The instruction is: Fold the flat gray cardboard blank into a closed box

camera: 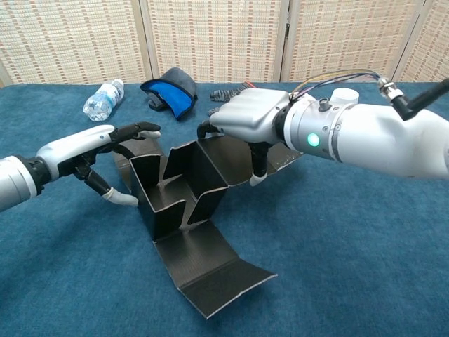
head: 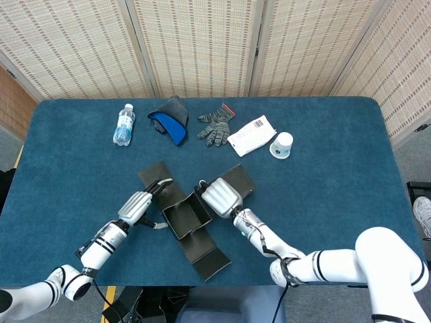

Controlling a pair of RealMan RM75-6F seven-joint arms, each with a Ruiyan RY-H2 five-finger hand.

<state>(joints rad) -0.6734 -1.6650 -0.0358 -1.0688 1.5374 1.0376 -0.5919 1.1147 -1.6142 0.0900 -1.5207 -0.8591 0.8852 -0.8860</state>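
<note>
The gray cardboard blank (head: pixel 182 217) lies at the near middle of the table, turned askew, with two side panels standing up around its center (camera: pixel 184 188). A long flap (camera: pixel 217 274) stretches flat toward me. My left hand (camera: pixel 91 144) reaches in from the left, its fingertips (camera: pixel 144 129) touching the top of the left panel and its thumb spread below. My right hand (camera: pixel 247 118) lies palm down over the right panel's outer flap, fingers hooked over the fold and thumb down beside the flap. Both hands flank the blank in the head view: left hand (head: pixel 138 204), right hand (head: pixel 219 195).
Along the far side of the blue table (head: pixel 337 188) lie a water bottle (head: pixel 124 124), a blue and gray cap (head: pixel 170 121), a gray glove (head: pixel 215 126), a white packet (head: pixel 251 134) and a paper cup (head: pixel 281 145). Folding screens stand behind.
</note>
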